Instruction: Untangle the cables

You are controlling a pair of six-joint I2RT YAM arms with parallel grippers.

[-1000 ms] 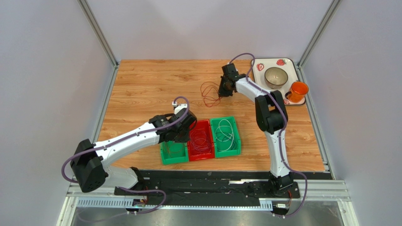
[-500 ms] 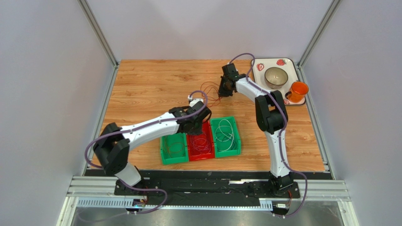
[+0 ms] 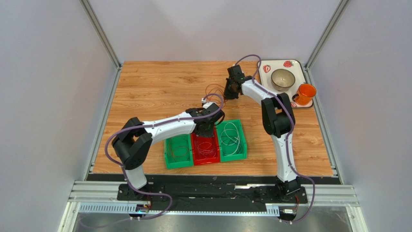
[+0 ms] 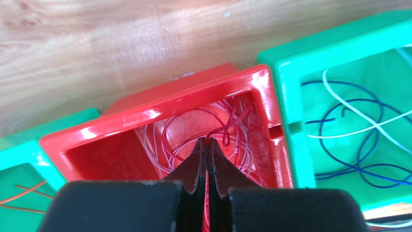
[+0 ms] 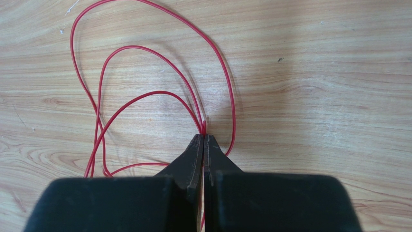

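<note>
Red cables (image 5: 145, 92) lie in loose loops on the wooden table, and my right gripper (image 5: 203, 137) is shut on the strands where they meet. From above, that gripper (image 3: 227, 94) sits at the back centre with the loops (image 3: 212, 91) to its left. My left gripper (image 4: 207, 141) is shut on a single red cable (image 4: 226, 129) and hangs over the red bin (image 4: 159, 108), which holds more red and pale coils. In the top view the left gripper (image 3: 207, 128) is at the bin's far end, and its arm hides part of the loops.
Three bins stand in a row near the front: a left green bin (image 3: 178, 151) with orange wire, the red bin (image 3: 205, 150), and a right green bin (image 3: 231, 140) with blue and white wires (image 4: 358, 145). A tray (image 3: 297, 67) holds a bowl (image 3: 283, 78) and an orange cup (image 3: 305, 93).
My left arm has swung right and away from me, from over the left green bin to over the red bin's far end. The right arm has stayed put, still shut on the red cables.
</note>
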